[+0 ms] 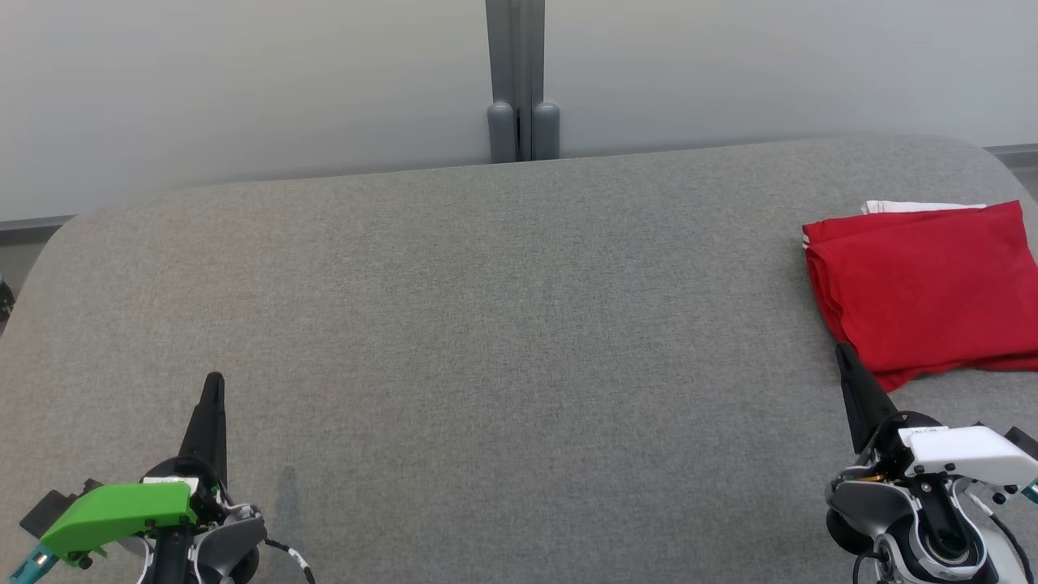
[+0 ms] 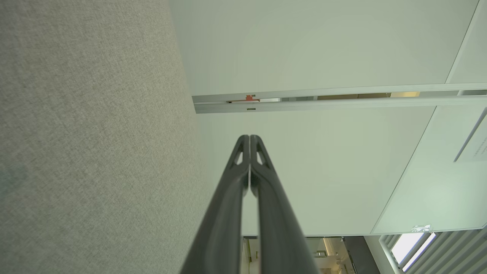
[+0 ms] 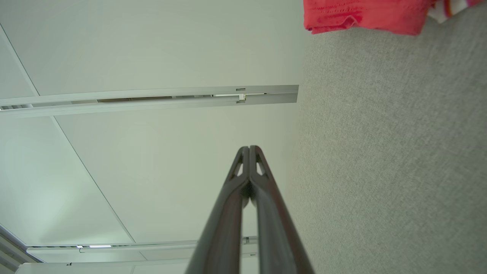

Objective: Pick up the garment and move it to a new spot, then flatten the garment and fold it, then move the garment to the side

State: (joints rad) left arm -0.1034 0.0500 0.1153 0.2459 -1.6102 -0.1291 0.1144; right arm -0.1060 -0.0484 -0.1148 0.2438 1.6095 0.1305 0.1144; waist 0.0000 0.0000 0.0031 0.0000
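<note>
The garment (image 1: 924, 292) is red with a white edge showing at its far side. It lies folded into a rough rectangle at the right edge of the grey fabric table (image 1: 486, 324). A corner of the garment (image 3: 365, 15) also appears at the top of the right wrist view. My right gripper (image 1: 843, 350) is shut and empty, its tip just beside the garment's near left corner. At the lower left my left gripper (image 1: 215, 380) is shut and empty, far from the garment. Both wrist views show the fingertips (image 2: 250, 137) (image 3: 249, 148) pressed together.
A pale partition wall (image 1: 243, 89) with a grey post (image 1: 523, 81) stands behind the table. The table has rounded far corners and its grey surface (image 2: 83, 133) stretches wide between the two grippers.
</note>
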